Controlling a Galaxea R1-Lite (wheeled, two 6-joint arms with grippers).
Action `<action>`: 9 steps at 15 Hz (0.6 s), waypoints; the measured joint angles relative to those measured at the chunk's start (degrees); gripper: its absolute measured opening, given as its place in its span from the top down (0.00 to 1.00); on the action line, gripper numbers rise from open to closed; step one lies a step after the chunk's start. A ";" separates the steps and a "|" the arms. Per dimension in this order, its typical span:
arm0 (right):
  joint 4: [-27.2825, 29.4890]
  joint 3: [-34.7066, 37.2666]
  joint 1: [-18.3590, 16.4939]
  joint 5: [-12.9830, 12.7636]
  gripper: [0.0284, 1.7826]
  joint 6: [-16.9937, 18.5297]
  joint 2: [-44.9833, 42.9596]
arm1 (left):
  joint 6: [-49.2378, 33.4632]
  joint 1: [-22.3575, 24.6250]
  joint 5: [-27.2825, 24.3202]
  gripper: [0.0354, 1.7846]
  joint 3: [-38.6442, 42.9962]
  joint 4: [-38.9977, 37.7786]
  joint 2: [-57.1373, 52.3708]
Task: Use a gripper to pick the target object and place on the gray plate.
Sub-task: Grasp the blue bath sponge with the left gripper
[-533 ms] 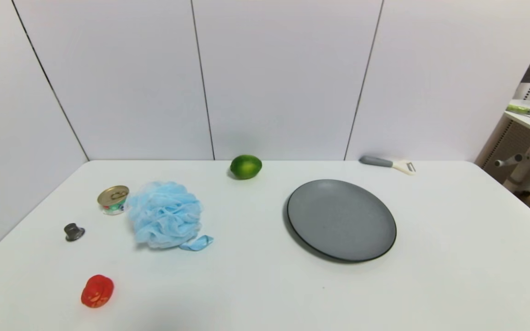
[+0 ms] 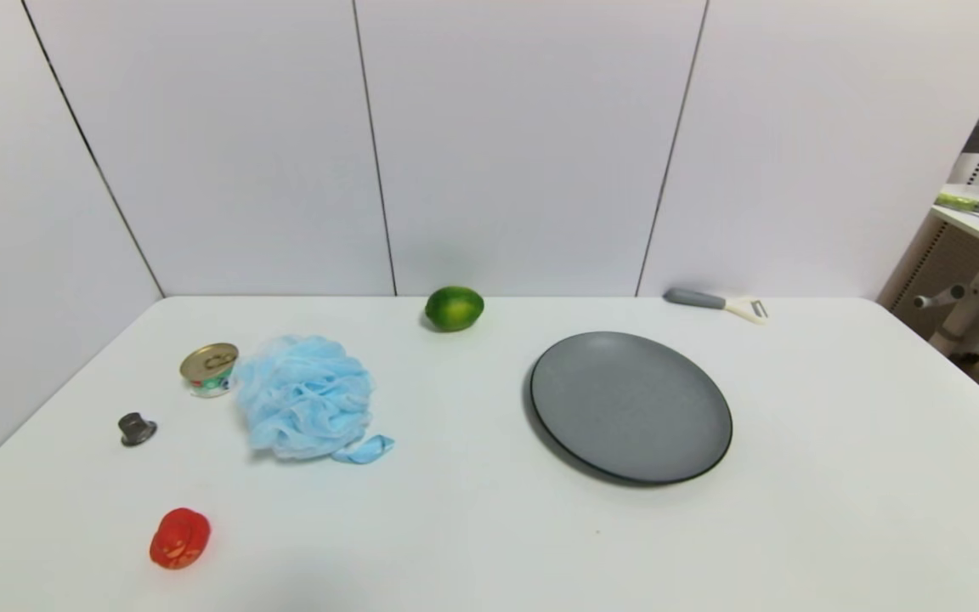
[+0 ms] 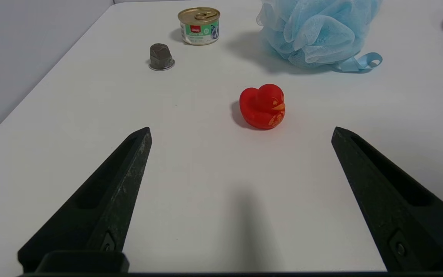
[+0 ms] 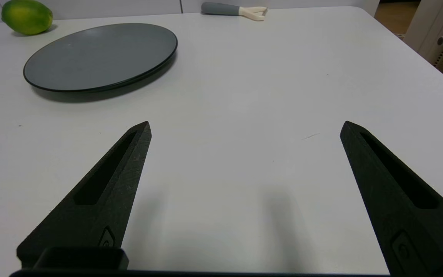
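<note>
The light-blue mesh bath pouf [image 2: 307,398] with its blue ribbon loop [image 2: 364,449] lies on the white table at the left; it also shows in the left wrist view [image 3: 317,30]. The gray plate [image 2: 630,406] lies empty right of centre, also seen in the right wrist view [image 4: 100,54]. Neither arm shows in the head view. My left gripper [image 3: 240,130] is open and empty, low over the table's near left, short of the red duck. My right gripper [image 4: 245,125] is open and empty over bare table at the near right, short of the plate.
A red toy duck [image 2: 179,538] [image 3: 263,105] sits near the front left. A small tin can [image 2: 210,369], a dark gray cap [image 2: 137,428], a green lime [image 2: 454,308] at the back and a peeler [image 2: 717,303] at the back right lie around. Walls close the back and left.
</note>
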 joint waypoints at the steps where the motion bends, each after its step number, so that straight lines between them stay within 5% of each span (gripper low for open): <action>1: 0.02 0.00 0.00 0.00 0.05 0.01 0.00 | 0.00 0.00 0.00 0.06 0.00 0.00 0.00; 9: 0.00 0.00 0.00 0.02 0.05 0.00 0.00 | 0.00 0.00 0.00 0.06 0.00 0.00 0.00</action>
